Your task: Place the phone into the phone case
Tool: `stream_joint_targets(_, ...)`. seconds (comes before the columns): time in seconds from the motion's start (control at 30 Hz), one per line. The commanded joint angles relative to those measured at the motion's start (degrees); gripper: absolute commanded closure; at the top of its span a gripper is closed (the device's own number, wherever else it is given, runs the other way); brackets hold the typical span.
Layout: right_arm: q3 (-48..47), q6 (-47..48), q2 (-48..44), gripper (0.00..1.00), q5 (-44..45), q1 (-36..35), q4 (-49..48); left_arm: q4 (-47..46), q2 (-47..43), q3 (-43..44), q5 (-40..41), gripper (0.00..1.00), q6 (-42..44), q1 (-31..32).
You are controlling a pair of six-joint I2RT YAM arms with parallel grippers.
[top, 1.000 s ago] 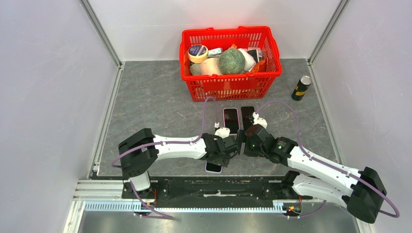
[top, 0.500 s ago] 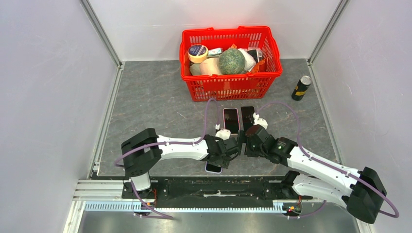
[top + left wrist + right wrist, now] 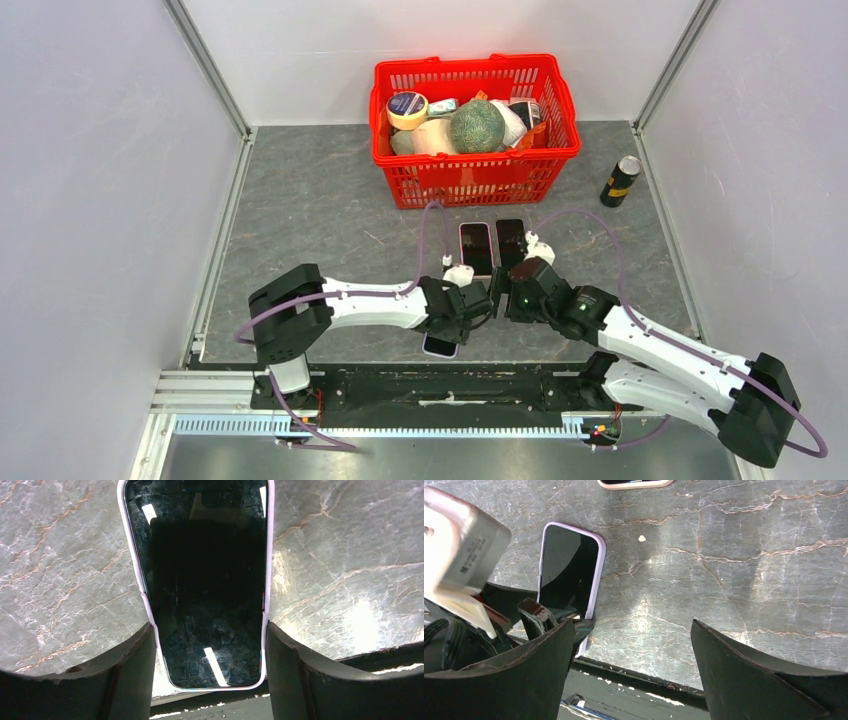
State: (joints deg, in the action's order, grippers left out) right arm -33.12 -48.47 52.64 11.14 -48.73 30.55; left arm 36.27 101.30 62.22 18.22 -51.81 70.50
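Fingers (image 3: 125, 680) of left gripper (image 3: 209, 629) pinch the lilac-edged phone (image 3: 200, 580) by its sides; we see right gripper (image 3: 631, 624) spread wide, empty.

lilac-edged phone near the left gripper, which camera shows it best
Left wrist: the phone fills the frame, screen up, straddled by the left gripper. Right wrist shows it slanted, partly hidden behind that gripper. Top external shows only one end under the arm.

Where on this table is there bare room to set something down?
Bare: the left stretch between side rail and red basket; the right patch below the can. Crowded: centre, with pale-rimmed phone, black phone, left gripper, right gripper, cased phone.
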Motion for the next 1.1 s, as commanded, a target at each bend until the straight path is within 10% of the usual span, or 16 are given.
stream_joint_targets(0.0,-0.4,-0.1,-1.2,0.08,2.3,0.4,-0.2,-2.3,-0.1,-2.7,4.4,0.63,-0.2,-5.6)
stream_joint_targets(0.5,-0.3,0.7,-0.7,0.08,2.3,1.1,0.5,-6.3,6.0,6.2,4.0,0.65,8.4,-22.3)
stream_joint_targets(1.07,-0.9,1.4,0.2,0.08,1.6,1.6,0.7,-3.4,17.9,23.4,9.1,0.65,16.2,-27.3)
